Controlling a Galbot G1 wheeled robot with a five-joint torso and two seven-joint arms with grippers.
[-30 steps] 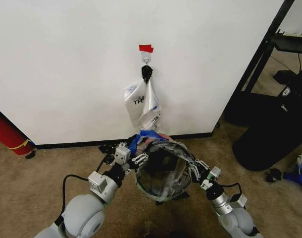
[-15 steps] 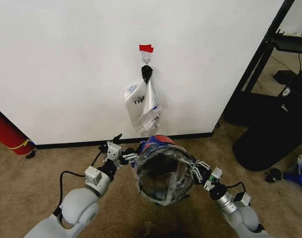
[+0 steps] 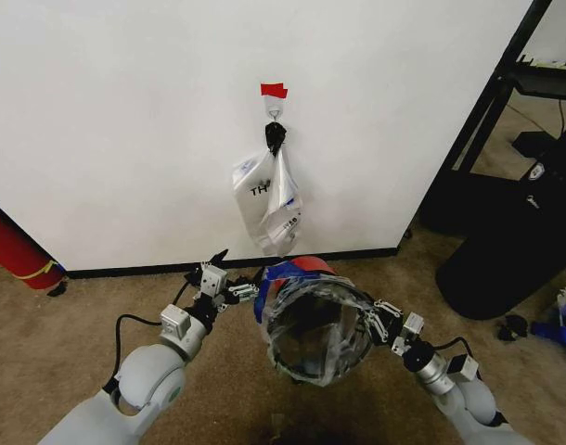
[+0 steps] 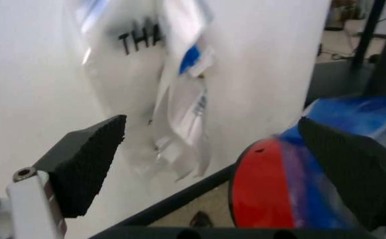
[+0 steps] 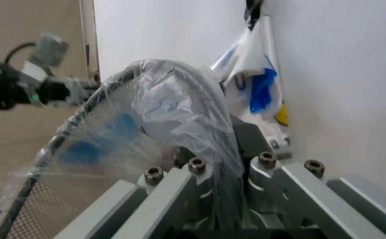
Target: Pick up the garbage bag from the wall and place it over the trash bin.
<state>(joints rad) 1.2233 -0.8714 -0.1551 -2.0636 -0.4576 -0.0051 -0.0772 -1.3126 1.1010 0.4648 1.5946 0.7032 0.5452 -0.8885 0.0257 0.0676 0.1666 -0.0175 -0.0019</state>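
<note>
Your left gripper (image 3: 229, 289) sits spread wide and holds nothing, just left of the trash bin (image 3: 317, 326). The garbage bag (image 3: 292, 275) is stretched over the tilted bin's rim, blue patches bunched at the far edge near the wall (image 3: 125, 120). Your right gripper (image 3: 380, 320) is clenched on the bag and rim at the bin's right side. More bags (image 3: 269, 197) hang from the hook (image 3: 275, 110) above.

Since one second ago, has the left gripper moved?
Yes. The left gripper has drawn back from the trash bin rim, toward the wall's black baseboard, fingers open.
</note>
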